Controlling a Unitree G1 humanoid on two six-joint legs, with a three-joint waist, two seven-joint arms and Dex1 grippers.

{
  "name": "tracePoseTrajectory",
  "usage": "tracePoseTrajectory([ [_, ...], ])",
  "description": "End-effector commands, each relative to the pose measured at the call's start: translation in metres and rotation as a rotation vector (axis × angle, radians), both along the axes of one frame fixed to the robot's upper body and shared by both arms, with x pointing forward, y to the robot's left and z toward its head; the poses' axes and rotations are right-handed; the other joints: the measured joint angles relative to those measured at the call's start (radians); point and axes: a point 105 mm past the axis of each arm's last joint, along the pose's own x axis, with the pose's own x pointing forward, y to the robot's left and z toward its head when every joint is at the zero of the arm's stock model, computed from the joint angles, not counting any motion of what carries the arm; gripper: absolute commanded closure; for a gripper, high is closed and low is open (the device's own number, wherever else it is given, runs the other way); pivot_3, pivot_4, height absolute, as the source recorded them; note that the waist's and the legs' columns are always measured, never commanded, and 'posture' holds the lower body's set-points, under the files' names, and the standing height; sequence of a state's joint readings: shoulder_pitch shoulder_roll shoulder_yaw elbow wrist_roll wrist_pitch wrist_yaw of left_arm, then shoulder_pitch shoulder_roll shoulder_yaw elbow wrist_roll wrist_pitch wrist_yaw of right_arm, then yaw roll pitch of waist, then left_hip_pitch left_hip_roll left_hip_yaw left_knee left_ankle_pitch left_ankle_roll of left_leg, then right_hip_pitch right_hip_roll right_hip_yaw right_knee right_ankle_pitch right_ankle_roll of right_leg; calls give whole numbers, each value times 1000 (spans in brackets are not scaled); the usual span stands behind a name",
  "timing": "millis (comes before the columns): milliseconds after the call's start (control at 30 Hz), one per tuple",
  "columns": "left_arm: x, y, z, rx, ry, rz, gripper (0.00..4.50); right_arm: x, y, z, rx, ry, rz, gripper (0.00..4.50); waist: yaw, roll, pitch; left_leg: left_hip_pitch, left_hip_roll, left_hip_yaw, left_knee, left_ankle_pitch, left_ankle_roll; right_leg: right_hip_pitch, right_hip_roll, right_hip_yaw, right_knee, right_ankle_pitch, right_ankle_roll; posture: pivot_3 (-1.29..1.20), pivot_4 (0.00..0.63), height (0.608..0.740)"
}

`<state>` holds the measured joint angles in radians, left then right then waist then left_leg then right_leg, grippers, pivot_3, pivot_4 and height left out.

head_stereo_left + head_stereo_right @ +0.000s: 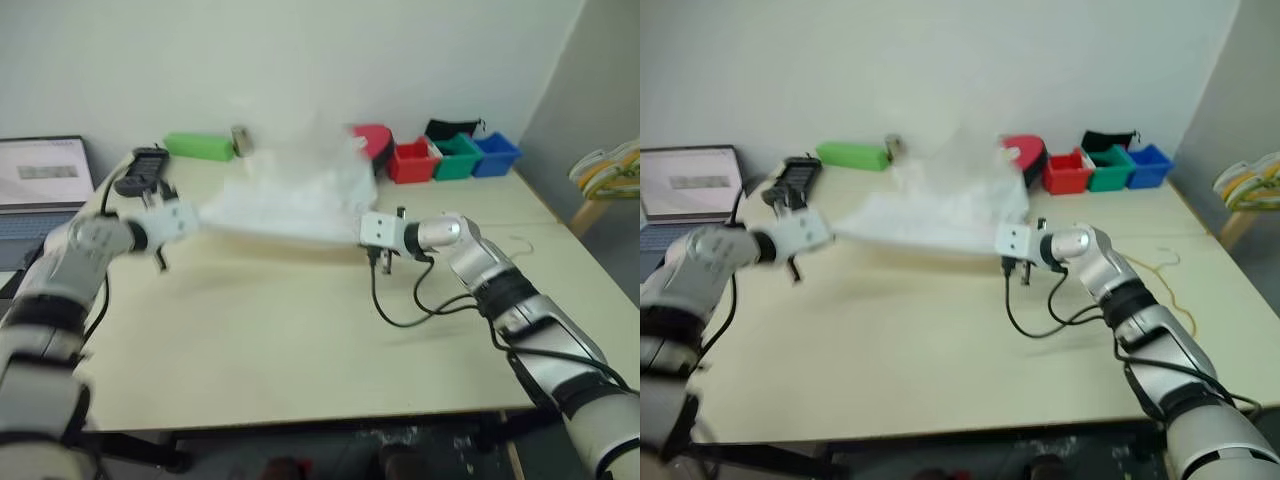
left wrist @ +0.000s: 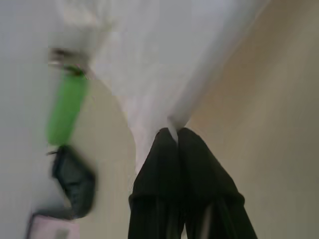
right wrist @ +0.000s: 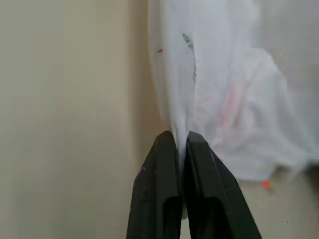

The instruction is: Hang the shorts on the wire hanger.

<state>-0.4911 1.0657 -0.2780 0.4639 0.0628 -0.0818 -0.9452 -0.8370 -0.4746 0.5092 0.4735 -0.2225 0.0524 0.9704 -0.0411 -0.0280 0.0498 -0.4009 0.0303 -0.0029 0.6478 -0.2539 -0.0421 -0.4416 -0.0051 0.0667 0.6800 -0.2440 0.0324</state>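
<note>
Both fingers sets (image 2: 177,137) (image 3: 180,137) are clamped on the shorts (image 1: 290,200) edge; thin fabric between the fingers may slip out under tension.

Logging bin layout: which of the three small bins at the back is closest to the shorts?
The red bin. It is the leftmost of the row, next to the lifted shorts; the green bin sits in the middle and the blue bin farthest away.

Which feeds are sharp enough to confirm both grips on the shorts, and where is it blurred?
Right wrist view: crisp, right gripper shut on the shorts. Left wrist view: left gripper pinch readable, background green box smeared. Left eye view: shorts' raised far edge motion-blurred against the wall; faint shadow under the cloth on the table.
</note>
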Motion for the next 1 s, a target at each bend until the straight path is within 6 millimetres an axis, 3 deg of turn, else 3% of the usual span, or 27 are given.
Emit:
tracePoseTrajectory([
  [33,-44,-4,1,-3,155,-6,4489,-26,-17,4,-91,50,31,4500,7,-1,1,0,0,0,1,0,0,0,0,-1,0,-1,-1,99,15,740],
  [133,-77,-16,-19,23,273,-64,4489,-65,-29,-10,-186,157,144,4500,17,0,4,7,2,-2,1,0,1,5,5,-2,2,-3,-4,90,22,740],
  [200,-82,-18,-18,36,282,-71,4489,-79,-34,-13,-226,189,183,4500,30,0,12,24,3,-2,0,2,4,21,6,-3,1,-10,-8,88,22,740],
  [267,-85,-24,-17,25,300,-83,4489,-78,-35,-12,-226,175,174,4500,37,1,16,43,2,-2,-1,2,4,36,6,-2,1,-15,-16,82,21,740],
  [333,-97,-31,-16,22,364,-136,4489,-80,-35,-9,-235,172,196,4500,36,0,18,53,2,-2,-1,1,2,39,4,-1,-1,-16,-18,82,21,740],
  [433,-122,-50,-1,-71,503,-250,4489,-95,-42,3,-257,246,291,4500,32,0,20,54,0,-3,-1,1,1,39,2,-2,-4,-16,-18,76,16,740],
  [567,-124,-60,18,-152,522,-293,4489,-92,-45,15,-244,276,307,4500,30,-2,19,55,1,5,2,3,4,38,1,1,-2,-16,-17,71,7,740],
  [600,-107,-62,36,-227,471,-270,4489,-79,-42,31,-198,283,275,4500,30,-2,18,55,1,5,2,3,4,38,1,1,-1,-16,-17,69,3,740],
  [700,-25,-55,105,-366,127,-204,4489,-16,-29,98,-9,180,146,4500,34,-2,26,52,2,2,4,3,5,36,7,1,3,-13,-17,70,0,740],
  [733,13,-44,122,-360,-47,-101,4489,15,-23,118,80,94,23,4500,36,-2,26,46,2,-1,4,6,9,36,12,2,2,-11,-17,73,0,740],
  [767,56,-21,143,-267,-281,88,4489,55,-22,145,151,-109,-181,4500,34,-2,26,43,2,-4,5,9,14,36,15,3,0,4,-20,74,0,740],
  [800,79,-7,160,-181,-431,199,4489,77,-24,165,186,-252,-316,4500,32,-3,24,41,2,-7,6,11,16,35,17,4,0,8,-18,74,0,740],
  [833,94,8,188,-106,-618,317,4489,93,-32,192,161,-481,-436,4500,32,-5,22,43,3,-10,5,11,16,36,18,3,1,10,-17,75,0,740],
  [900,101,19,229,-46,-847,434,4489,101,-41,232,148,-774,-526,4500,32,-9,18,41,2,-11,-4,11,17,31,18,4,-2,12,-14,75,0,740],
  [967,97,24,264,-47,-1015,505,4489,98,-43,266,215,-946,-576,4500,30,-9,17,33,2,-10,-4,8,12,22,17,6,2,6,-18,72,0,740],
  [1000,92,26,285,-45,-1107,533,4489,95,-43,278,267,-985,-589,4500,29,-9,17,20,2,-9,-3,6,10,10,17,7,2,6,-17,75,0,740],
])
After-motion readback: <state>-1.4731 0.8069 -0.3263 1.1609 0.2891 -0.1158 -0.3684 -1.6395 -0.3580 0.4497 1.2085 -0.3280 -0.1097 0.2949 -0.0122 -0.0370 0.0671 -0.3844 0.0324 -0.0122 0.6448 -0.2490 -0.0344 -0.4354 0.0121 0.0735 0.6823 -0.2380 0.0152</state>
